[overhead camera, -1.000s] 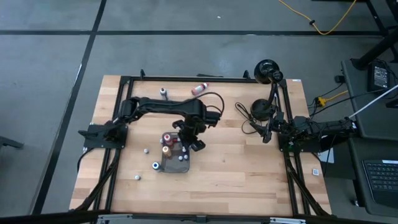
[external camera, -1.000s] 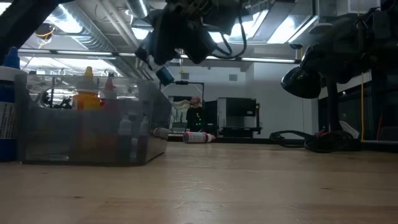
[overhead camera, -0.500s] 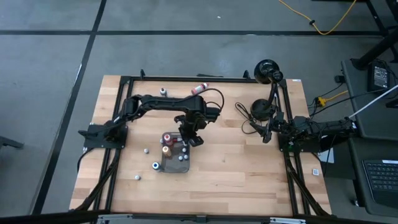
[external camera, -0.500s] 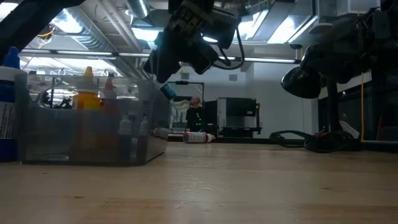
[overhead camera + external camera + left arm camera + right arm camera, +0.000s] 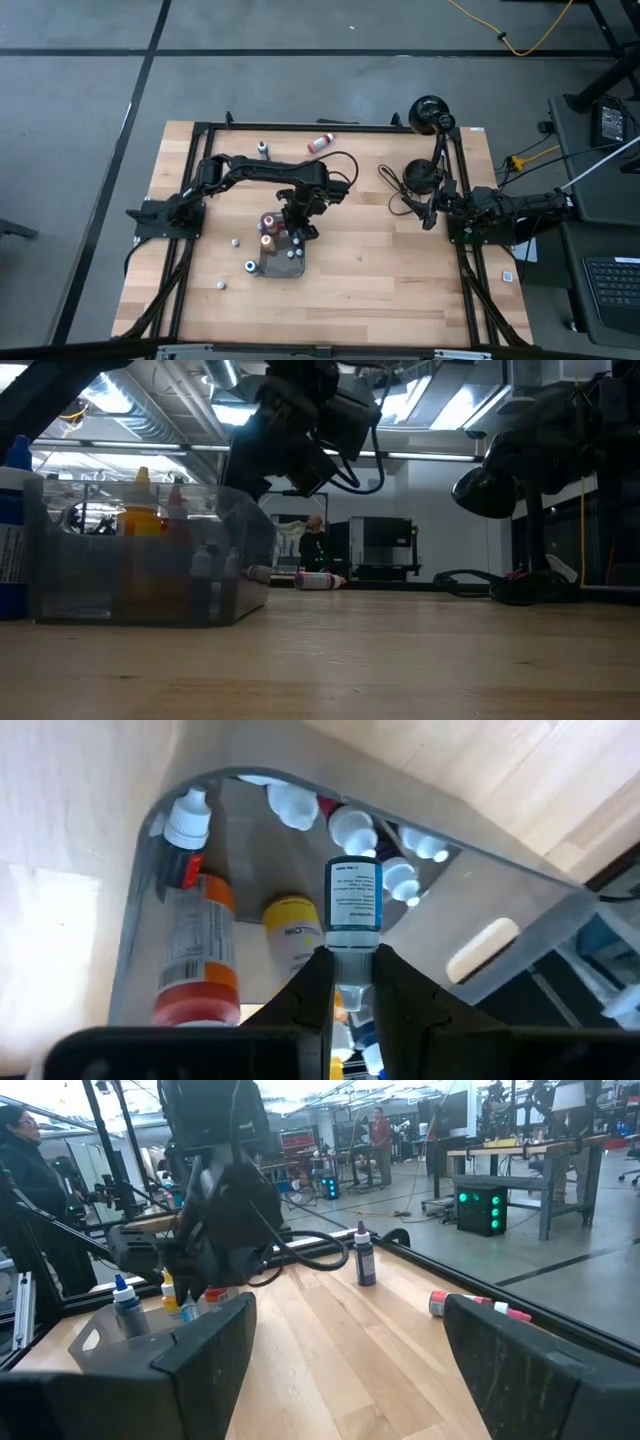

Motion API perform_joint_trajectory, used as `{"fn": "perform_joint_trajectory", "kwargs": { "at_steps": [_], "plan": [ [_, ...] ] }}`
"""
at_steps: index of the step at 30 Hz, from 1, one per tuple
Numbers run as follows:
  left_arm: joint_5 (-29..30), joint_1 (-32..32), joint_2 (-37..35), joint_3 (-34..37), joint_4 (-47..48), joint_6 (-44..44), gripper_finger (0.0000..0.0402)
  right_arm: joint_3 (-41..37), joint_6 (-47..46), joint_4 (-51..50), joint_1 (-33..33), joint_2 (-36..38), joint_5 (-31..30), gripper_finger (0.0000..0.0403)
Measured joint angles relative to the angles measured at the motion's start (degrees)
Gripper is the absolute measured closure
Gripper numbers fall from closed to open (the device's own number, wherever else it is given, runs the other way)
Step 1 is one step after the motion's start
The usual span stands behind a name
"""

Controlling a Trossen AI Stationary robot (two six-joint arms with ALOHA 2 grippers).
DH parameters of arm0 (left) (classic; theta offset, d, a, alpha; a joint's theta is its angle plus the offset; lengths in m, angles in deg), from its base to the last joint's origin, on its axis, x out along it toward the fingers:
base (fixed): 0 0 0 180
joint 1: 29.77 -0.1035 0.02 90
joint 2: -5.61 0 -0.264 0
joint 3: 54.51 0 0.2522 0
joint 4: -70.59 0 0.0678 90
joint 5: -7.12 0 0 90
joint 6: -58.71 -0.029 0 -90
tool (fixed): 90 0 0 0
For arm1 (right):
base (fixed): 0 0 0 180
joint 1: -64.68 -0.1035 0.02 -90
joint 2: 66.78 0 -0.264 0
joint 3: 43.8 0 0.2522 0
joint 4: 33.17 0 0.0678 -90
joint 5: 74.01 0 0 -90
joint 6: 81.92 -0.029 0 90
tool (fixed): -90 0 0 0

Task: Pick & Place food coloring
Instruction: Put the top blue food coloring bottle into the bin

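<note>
The food coloring is a set of tiny bottles. Several stand in the see-through grey tray (image 5: 272,271) left of the table's middle, among them an orange one (image 5: 200,970) and a yellow one (image 5: 291,928). My left gripper (image 5: 297,229) hangs over the tray's far right corner, shut on a small blue-and-white-labelled bottle (image 5: 353,900). Loose bottles are near the far edge (image 5: 320,143) (image 5: 263,148) and left of the tray (image 5: 236,241) (image 5: 250,266) (image 5: 220,284). My right gripper (image 5: 428,211) waits open at the table's right side. My left gripper pinches the bottle's narrow end (image 5: 350,970) between its two fingers. The fingers slant steeply down from above. The bottle sticks out beyond the fingertips with its wide end down, lifted clear over the tray's inside (image 5: 250,870).
A black lamp (image 5: 432,113) and its round base with cables (image 5: 420,178) stand at the far right. A dark bottle (image 5: 365,1260) stands and a pink one (image 5: 470,1305) lies near the far edge. Black frame rails (image 5: 300,127) border the table. Bare wood lies right of the tray.
My left gripper has sunk toward the tray and shifted a little toward the table's left edge, rolling its wrist. The held bottle has gone down with it, from above the tray's rim to just over the bottles inside.
</note>
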Motion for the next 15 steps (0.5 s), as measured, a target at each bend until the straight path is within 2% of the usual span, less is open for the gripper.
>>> {"fn": "perform_joint_trajectory", "kwargs": {
  "at_steps": [8, 15],
  "plan": [
    [2.8, 0.0, 0.0, 0.5, -0.1, -1.0, 0.0359, 0.0, 0.0, 0.0, 0.0, 0.0, 0.0, 0.008],
    [4.5, 0.8, 0.0, 4.4, 0.0, -1.9, 0.0359, 0.0, 0.0, 0.0, 0.0, 0.0, 0.0, 0.008]
  ]
}}
